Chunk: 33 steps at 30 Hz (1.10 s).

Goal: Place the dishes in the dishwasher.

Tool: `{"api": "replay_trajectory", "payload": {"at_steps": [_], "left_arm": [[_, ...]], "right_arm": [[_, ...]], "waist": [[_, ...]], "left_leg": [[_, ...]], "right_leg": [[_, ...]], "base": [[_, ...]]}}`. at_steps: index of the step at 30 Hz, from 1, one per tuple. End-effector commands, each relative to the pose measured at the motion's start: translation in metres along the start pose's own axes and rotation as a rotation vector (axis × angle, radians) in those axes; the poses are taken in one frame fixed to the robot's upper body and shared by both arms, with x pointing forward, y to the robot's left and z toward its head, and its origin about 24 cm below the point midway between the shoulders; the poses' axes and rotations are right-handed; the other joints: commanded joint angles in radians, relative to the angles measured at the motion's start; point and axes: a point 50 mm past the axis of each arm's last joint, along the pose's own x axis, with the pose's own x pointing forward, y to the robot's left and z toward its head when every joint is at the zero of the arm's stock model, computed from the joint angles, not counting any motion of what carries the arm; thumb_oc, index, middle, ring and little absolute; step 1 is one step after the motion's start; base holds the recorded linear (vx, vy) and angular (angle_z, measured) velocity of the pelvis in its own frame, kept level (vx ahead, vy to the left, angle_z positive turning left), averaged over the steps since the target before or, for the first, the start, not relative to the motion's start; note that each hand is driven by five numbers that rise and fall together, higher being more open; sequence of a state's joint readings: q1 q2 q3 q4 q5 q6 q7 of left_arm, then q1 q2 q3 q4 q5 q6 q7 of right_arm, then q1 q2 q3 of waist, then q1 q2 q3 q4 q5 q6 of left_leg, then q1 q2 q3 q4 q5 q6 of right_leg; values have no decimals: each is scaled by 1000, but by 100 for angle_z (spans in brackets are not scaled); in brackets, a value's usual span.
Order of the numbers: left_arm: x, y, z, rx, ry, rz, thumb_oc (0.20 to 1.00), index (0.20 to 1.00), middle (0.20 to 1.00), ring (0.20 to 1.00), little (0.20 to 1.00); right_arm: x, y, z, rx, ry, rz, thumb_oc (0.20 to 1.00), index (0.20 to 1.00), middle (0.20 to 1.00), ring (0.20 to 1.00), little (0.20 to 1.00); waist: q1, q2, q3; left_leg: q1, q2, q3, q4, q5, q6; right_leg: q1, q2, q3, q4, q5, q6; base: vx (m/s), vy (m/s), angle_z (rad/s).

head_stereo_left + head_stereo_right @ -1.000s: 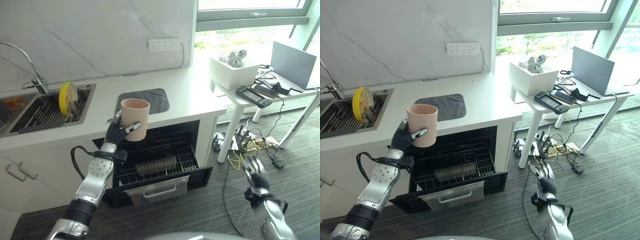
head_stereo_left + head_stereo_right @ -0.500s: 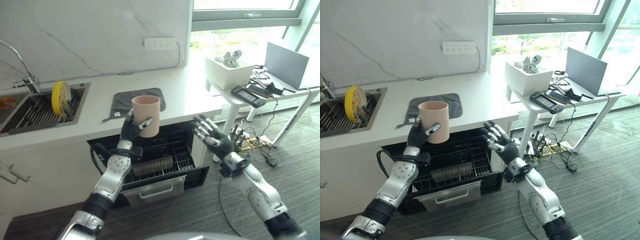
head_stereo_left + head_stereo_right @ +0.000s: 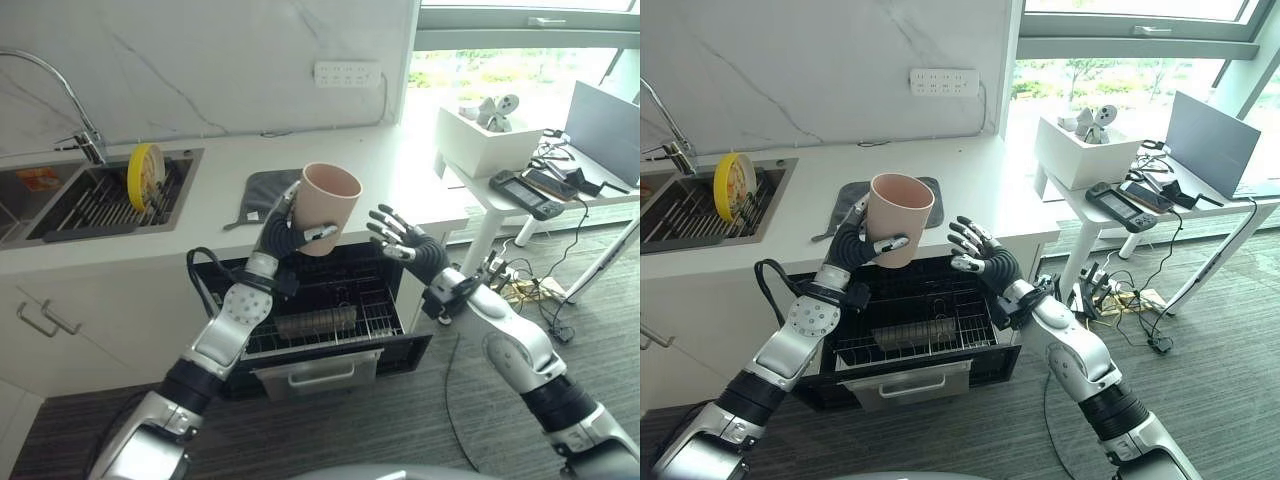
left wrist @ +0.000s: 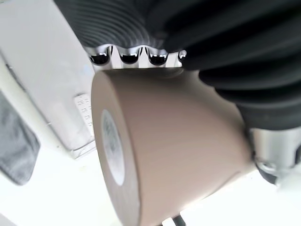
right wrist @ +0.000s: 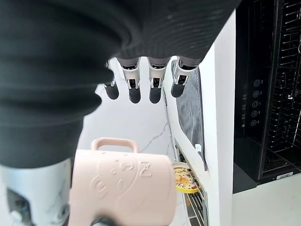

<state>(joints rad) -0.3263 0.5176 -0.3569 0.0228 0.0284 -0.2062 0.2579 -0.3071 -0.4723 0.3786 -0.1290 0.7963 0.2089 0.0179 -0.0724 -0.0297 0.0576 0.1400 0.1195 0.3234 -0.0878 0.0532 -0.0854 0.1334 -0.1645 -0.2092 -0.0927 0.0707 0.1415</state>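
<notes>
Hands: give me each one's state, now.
Left hand: shut on the pink cup.
Right hand: open, fingers spread, holding nothing, beside the cup.

The right hand [image 3: 983,256] rose from low over the floor, far off to the right, and came in toward the mug [image 3: 900,218], ending just beside it with its fingers spread and its palm facing it, above the open dishwasher [image 3: 902,340]. The left hand [image 3: 855,245] carried the mug a little to the right and up, over the rack, and tipped it, so that the mouth leaned away from the robot's left.
</notes>
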Motion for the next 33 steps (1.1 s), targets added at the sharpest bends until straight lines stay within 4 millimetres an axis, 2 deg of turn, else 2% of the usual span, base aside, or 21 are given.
{"api": "replay_trajectory", "payload": {"at_steps": [1, 10, 19, 26, 33], "left_arm": [[30, 7, 32, 95, -169, 1, 200, 200, 200, 200, 200], [35, -5, 29, 121, -141, -31, 200, 200, 200, 200, 200], [38, -15, 29, 108, -111, -67, 200, 200, 200, 200, 200], [39, -24, 30, 103, -95, -110, 200, 200, 200, 200, 200], [35, -35, 19, 111, -57, -134, 200, 200, 200, 200, 200]], "right_arm": [[14, 14, 35, -70, -115, 53, 1000, 1000, 1000, 1000, 1000], [26, 24, 44, -237, -111, 1, 1000, 1000, 1000, 1000, 1000], [36, 40, 48, -258, -123, 22, 1000, 1000, 1000, 1000, 1000], [42, 56, 47, -192, -124, 84, 1000, 1000, 1000, 1000, 1000], [43, 63, 55, -185, -173, 92, 1000, 1000, 1000, 1000, 1000]], "waist": [[10, -5, -4], [7, -3, -6], [12, 1, -3], [22, 2, -3], [20, 1, -3]], "left_leg": [[47, 83, -44, 0, -54, -35], [47, 85, -41, 0, -54, -35], [48, 85, -45, 0, -54, -34], [48, 86, -51, 0, -54, -34], [48, 87, -48, 0, -55, -34]], "right_leg": [[20, -69, -18, 5, -19, 70], [16, -70, -9, 5, -16, 70], [18, -69, -3, 5, -18, 69], [20, -70, -9, 5, -20, 69], [18, -71, -7, 5, -19, 69]], "base": [[0, 0, 0], [0, 0, 0], [0, 0, 0], [0, 0, 0], [0, 0, 0]]}}
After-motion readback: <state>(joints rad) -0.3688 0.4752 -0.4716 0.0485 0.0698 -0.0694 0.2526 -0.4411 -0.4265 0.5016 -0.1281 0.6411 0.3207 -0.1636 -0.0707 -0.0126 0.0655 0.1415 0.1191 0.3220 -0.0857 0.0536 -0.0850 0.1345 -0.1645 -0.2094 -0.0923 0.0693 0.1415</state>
